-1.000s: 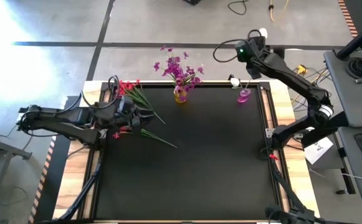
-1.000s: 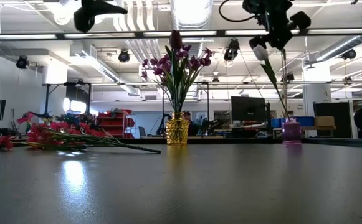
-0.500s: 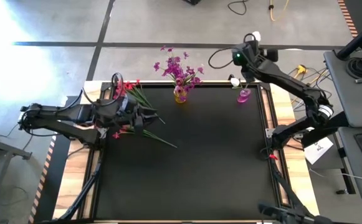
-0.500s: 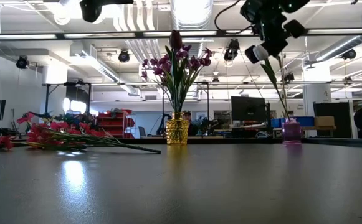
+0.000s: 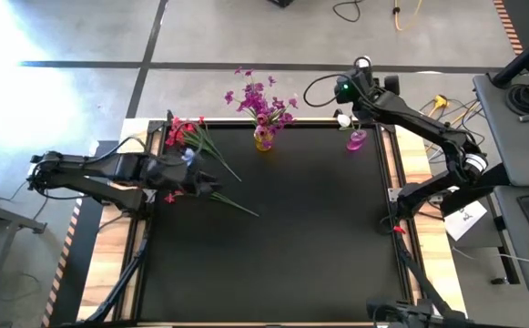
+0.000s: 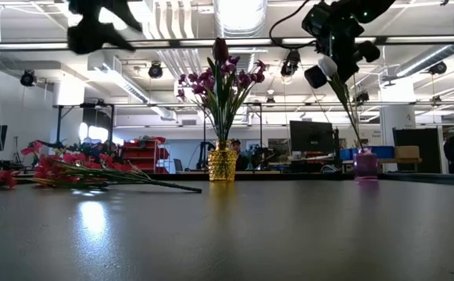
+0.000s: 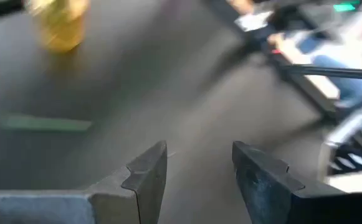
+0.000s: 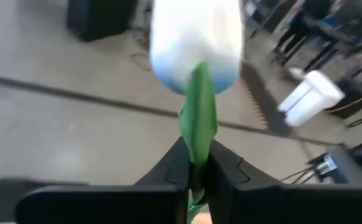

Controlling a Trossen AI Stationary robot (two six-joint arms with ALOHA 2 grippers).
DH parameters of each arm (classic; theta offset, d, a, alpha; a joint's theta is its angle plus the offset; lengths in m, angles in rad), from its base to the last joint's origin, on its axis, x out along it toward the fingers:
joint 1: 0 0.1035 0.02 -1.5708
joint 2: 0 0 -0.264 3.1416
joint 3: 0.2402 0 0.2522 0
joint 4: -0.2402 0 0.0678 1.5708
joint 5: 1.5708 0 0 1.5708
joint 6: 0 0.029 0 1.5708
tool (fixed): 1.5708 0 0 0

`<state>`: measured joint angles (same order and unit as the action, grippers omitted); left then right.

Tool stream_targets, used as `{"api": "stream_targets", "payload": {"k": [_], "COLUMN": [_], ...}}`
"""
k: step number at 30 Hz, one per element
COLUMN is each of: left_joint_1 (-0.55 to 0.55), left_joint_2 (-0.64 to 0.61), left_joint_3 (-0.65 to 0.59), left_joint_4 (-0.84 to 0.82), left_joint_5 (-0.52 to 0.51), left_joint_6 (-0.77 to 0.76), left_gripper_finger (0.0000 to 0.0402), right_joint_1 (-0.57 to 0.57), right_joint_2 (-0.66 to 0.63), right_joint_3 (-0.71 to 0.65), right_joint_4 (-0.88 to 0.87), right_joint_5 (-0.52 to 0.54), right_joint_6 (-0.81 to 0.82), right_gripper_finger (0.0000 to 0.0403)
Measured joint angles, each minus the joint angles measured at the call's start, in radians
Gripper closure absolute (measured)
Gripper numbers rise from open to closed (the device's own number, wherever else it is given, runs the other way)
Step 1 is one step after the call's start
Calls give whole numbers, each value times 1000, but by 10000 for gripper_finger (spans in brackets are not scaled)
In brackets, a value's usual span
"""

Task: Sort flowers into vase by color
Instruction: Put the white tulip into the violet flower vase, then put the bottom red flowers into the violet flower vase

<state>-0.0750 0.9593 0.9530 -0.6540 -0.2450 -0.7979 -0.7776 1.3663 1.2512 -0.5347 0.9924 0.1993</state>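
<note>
Leftmost, we mark the left gripper (image 5: pixel 202 173), poised above the table (image 5: pixel 300 237) near its left edge with its fingers (image 7: pixel 146 177) parted and nothing between them. Just beside it lie the red-pink flowers (image 5: pixel 184 130): their heads point to the far-left corner, and their long stems (image 5: pixel 232 202) run slantwise toward the table's middle. We judge this arm the nearer one for that bundle, and the stems lie partly under the gripper, so the long axis crosses its line of approach.

At the middle of the far edge stands the yellow vase (image 5: pixel 263 139), already carrying the purple flowers (image 5: pixel 259 96).

Rightward, we mark the right gripper (image 8: pixel 197 163), raised high at the far-right corner and pinched tight on the green stem (image 8: pixel 198 121) of a white tulip (image 8: pixel 196 37). The stem runs slantwise down to the pink vase (image 5: pixel 356 139) on the far edge, almost directly below.
</note>
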Motion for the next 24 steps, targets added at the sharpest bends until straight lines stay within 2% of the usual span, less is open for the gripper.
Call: {"api": "stream_targets", "payload": {"k": [3,6,10,15,19,24], "left_joint_1": [0,1,7,10,14,18], "left_joint_2": [25,57,107,175,243,314], "left_joint_3": [-22,-52,-97,-183,-233,-262], "left_joint_4": [-62,-89,-120,-98,-98,-114], "left_joint_5": [-57,-66,-131,-215,-225,-246], "left_joint_6": [-131,-252,-443,-755,-933,-1132], "left_gripper_finger": [235,235,232,206,182,163], "right_joint_1": [0,0,0,1,1,8], "right_joint_2": [0,2,2,1,-15,-53], "right_joint_3": [0,30,104,219,287,335], "right_joint_4": [-55,-172,-355,-523,-564,-580], "right_joint_5": [-28,-54,-191,-340,-394,-401], "right_joint_6": [38,85,178,245,247,245], "right_gripper_finger": [349,302,232,160,114,72]}}
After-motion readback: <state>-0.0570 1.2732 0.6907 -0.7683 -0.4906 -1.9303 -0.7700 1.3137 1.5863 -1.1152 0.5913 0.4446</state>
